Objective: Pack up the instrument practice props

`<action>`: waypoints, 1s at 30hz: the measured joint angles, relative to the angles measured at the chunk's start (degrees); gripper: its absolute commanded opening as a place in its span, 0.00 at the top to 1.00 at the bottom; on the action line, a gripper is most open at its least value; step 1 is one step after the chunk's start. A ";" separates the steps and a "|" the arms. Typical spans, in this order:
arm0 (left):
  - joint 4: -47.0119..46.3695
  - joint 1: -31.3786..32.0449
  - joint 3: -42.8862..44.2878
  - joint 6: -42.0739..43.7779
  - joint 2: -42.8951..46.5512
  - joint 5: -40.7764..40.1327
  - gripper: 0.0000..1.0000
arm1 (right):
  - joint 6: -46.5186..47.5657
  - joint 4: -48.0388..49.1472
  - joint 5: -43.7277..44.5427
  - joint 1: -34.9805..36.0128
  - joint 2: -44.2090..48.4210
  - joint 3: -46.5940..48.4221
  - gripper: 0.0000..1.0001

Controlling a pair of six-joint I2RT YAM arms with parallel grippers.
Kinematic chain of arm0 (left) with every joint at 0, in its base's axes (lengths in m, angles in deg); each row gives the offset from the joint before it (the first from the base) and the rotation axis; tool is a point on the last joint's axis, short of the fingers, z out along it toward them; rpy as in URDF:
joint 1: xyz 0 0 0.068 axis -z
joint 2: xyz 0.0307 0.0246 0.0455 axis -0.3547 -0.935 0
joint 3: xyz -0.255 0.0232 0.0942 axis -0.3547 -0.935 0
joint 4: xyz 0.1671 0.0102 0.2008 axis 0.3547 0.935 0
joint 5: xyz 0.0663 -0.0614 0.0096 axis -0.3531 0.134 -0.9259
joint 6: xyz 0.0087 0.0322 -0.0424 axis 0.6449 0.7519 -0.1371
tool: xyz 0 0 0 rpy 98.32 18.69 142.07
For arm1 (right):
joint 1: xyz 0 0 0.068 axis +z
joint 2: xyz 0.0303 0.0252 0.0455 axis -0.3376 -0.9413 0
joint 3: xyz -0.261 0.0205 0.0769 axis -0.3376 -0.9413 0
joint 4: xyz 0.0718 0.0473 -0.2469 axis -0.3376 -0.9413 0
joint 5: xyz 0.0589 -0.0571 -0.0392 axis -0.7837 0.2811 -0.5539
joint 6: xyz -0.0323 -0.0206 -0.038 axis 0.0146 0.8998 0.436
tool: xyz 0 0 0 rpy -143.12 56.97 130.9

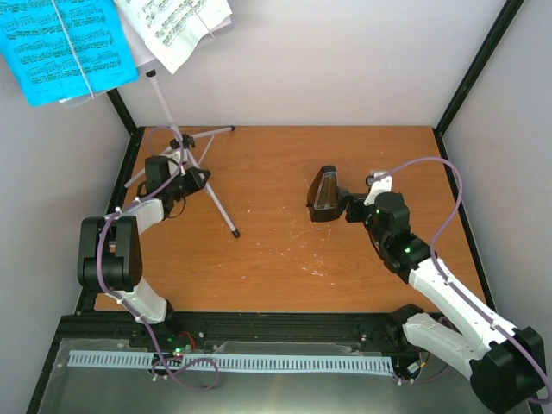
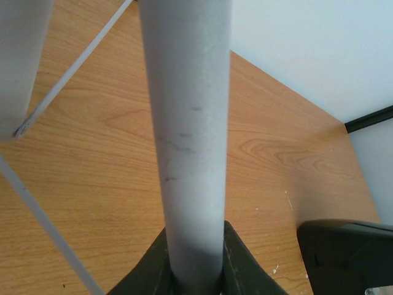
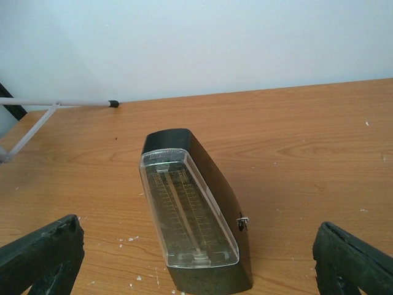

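Note:
The silver tripod music stand (image 1: 164, 99) stands at the table's left; its pole (image 2: 190, 123) runs up to the blue sheet (image 1: 65, 43) and white sheet (image 1: 177, 26) at the top left. My left gripper (image 1: 179, 177) is shut on one of the tripod legs (image 1: 220, 207), and both fingers (image 2: 242, 261) press against it. The black metronome (image 1: 325, 194) lies right of centre with its clear cover (image 3: 187, 212) facing up. My right gripper (image 1: 352, 207) is open just right of it, with a finger (image 3: 43, 255) wide on each side and nothing held.
White walls and black frame posts (image 1: 479, 65) close in the wooden table (image 1: 285, 259) at the back and sides. One stand leg (image 3: 61, 102) with a black tip reaches toward the back wall. A white slotted strip (image 1: 224, 362) runs along the front between the arm bases.

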 measured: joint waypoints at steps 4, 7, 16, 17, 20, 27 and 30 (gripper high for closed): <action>0.66 0.15 -0.55 0.55 0.79 -0.02 1.00 | -0.55 -1.14 0.11 0.00 1.57 -0.02 0.00; 0.63 0.35 -1.97 0.66 2.12 -0.11 1.00 | -1.16 -1.70 0.15 0.00 3.32 -0.52 0.00; 0.66 2.03 -7.50 1.31 7.93 -2.12 1.00 | -3.98 -6.82 0.68 0.00 11.10 -4.24 0.00; 0.66 2.34 -8.22 1.51 8.74 -2.54 1.00 | -4.33 -7.48 0.81 0.00 12.09 -4.46 0.00; 0.44 3.96 -10.38 2.19 11.08 -2.91 1.00 | -5.07 -9.40 1.38 0.00 15.21 -5.22 0.00; 0.20 14.43 -13.25 8.20 13.16 9.92 0.90 | -6.19 -13.84 2.03 0.00 19.93 -6.45 0.00; 0.44 15.41 -13.25 11.23 13.53 13.44 0.74 | -6.32 -14.53 1.84 0.00 20.41 -6.45 0.00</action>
